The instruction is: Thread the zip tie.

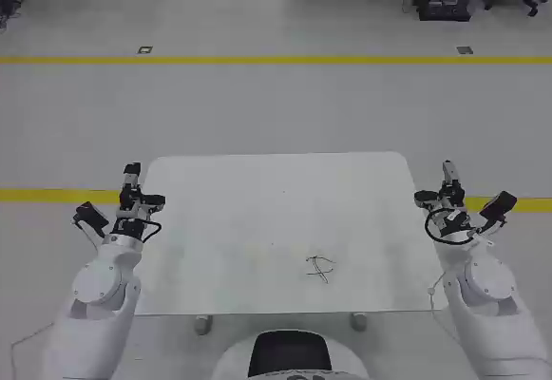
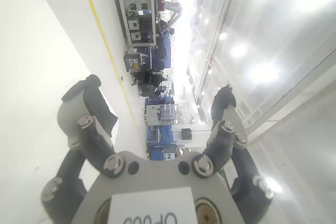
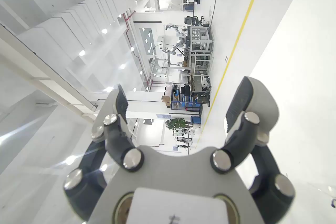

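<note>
A thin dark zip tie lies bent and crossed over itself on the white table, near the front edge and right of centre. My left gripper is held beside the table's left edge, pointing away from me; in its wrist view the left gripper is open with nothing between its fingers. My right gripper is held just off the table's right edge, well away from the zip tie. In its own wrist view the right gripper is open and holds nothing.
The table stands on a pale floor with yellow lines painted behind it and at both sides. Workshop racks and machines stand far off in the room.
</note>
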Tool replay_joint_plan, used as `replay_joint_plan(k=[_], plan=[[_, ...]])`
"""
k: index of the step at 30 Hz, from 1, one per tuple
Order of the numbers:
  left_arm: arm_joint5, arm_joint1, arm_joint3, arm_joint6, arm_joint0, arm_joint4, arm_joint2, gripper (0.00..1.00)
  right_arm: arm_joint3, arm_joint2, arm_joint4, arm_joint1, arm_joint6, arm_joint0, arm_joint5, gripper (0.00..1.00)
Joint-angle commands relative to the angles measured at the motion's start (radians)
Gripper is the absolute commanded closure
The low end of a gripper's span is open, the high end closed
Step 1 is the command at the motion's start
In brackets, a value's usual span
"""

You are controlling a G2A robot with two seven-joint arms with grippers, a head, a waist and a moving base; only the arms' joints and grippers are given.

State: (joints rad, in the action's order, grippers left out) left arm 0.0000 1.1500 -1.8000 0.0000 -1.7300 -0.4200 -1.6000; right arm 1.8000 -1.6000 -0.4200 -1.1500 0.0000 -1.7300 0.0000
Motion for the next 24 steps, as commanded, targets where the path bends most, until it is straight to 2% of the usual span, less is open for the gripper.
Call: replay_joint_plan(k=[1,2,3,4,5,6,7,8,9,10,15,18,24], plan=[[0.0,0.0,0.0,0.0,0.0,0.0,0.0,0.0,0.0,0.0,0.0,0.0,0.0,0.0,0.0,0.22],[0.0,0.0,0.0,0.0,0.0,0.0,0.0,0.22,0.0,0.0,0.0,0.0,0.0,0.0,0.0,0.0],[0.0,0.0,0.0,0.0,0.0,0.0,0.0,0.0,0.0,0.0,0.0,0.0,0.0,0.0,0.0,0.22],[0.0,0.0,0.0,0.0,0.0,0.0,0.0,0.22,0.0,0.0,0.0,0.0,0.0,0.0,0.0,0.0],[0.0,0.0,0.0,0.0,0.0,0.0,0.0,0.22,0.0,0.0,0.0,0.0,0.0,0.0,0.0,0.22],[0.0,0.0,0.0,0.0,0.0,0.0,0.0,0.22,0.0,0.0,0.0,0.0,0.0,0.0,0.0,0.22],[0.0,0.0,0.0,0.0,0.0,0.0,0.0,0.0,0.0,0.0,0.0,0.0,0.0,0.0,0.0,0.22],[0.0,0.0,0.0,0.0,0.0,0.0,0.0,0.22,0.0,0.0,0.0,0.0,0.0,0.0,0.0,0.22],[0.0,0.0,0.0,0.0,0.0,0.0,0.0,0.0,0.0,0.0,0.0,0.0,0.0,0.0,0.0,0.22],[0.0,0.0,0.0,0.0,0.0,0.0,0.0,0.0,0.008,0.002,0.013,0.001,0.019,0.004,-0.005,0.0],[0.0,0.0,0.0,0.0,0.0,0.0,0.0,0.0,-0.013,-0.027,0.166,0.021,0.279,0.031,-0.072,0.0],[0.0,0.0,0.0,0.0,0.0,0.0,0.0,0.0,-0.035,-0.025,0.273,0.034,0.459,0.033,-0.169,0.0],[0.0,0.0,0.0,0.0,0.0,0.0,0.0,0.0,-0.035,-0.025,0.273,0.034,0.459,0.033,-0.169,0.0]])
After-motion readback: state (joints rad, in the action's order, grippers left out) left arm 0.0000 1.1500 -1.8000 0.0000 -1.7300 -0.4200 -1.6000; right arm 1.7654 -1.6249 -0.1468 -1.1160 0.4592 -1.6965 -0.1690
